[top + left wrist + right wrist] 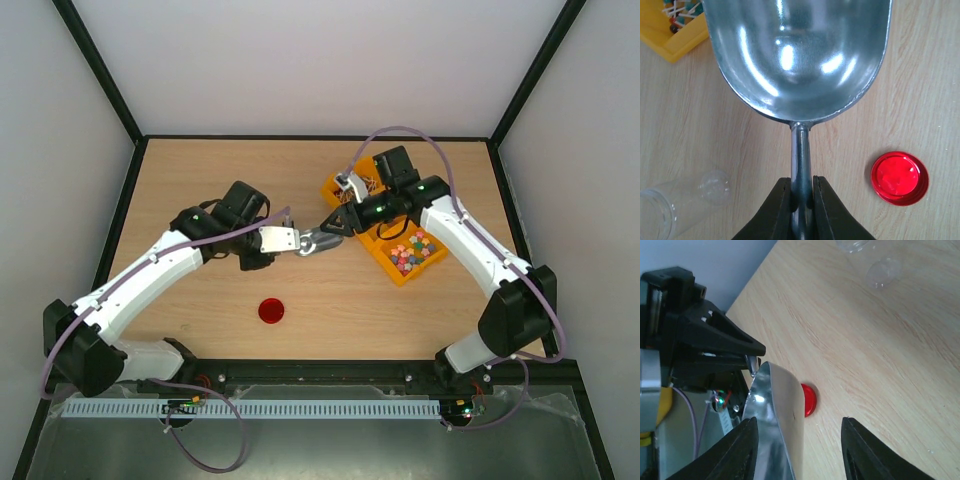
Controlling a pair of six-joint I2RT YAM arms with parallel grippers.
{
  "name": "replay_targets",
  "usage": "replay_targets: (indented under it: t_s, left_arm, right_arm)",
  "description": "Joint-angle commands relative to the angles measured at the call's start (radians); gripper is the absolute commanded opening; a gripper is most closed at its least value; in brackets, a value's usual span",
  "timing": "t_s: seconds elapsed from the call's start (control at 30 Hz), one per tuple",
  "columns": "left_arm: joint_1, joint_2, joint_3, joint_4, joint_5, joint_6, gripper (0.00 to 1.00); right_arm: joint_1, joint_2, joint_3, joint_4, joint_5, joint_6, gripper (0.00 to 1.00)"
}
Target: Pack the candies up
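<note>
The candies (412, 250) lie as a mixed pastel heap in the near compartment of a yellow tray (392, 268) at the right. My left gripper (801, 182) is shut on the handle of a metal scoop (800, 55), whose bowl is empty and held above the table. In the top view the left gripper (300, 242) points right and the scoop (320, 241) reaches toward the tray. My right gripper (799, 421) is open, with the scoop's bowl (782, 410) between its fingers, close to the left one. In the top view the right gripper (332, 224) sits just above the scoop.
A red lid (271, 310) lies flat on the table in front of the arms, also in the left wrist view (899, 178). A clear empty jar (675, 202) stands upright under the left wrist. The tray's far compartment (362, 185) holds stick-like items.
</note>
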Motion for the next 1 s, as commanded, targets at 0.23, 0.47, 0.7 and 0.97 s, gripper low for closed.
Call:
replay_targets:
  t_s: [0.23,0.47,0.7,0.97]
  left_arm:
    - [-0.022,0.013,0.057,-0.102,0.114,0.018,0.02]
    - [-0.019,-0.015,0.056,-0.105,0.156,-0.014,0.05]
    - [0.064,-0.081,0.057,-0.095,0.257,-0.063,0.71]
    - [0.219,-0.241,0.038,-0.036,0.395,-0.165,0.84]
  right_arm:
    - [0.089,-0.020,0.003,-0.097,0.100,-0.248,0.17]
    - [0.090,-0.021,0.031,-0.123,0.119,-0.317,0.01]
    - [0.084,-0.081,0.003,-0.043,0.113,-0.308,0.01]
    - [0.066,-0.249,-0.135,0.217,0.029,-0.284,0.01]
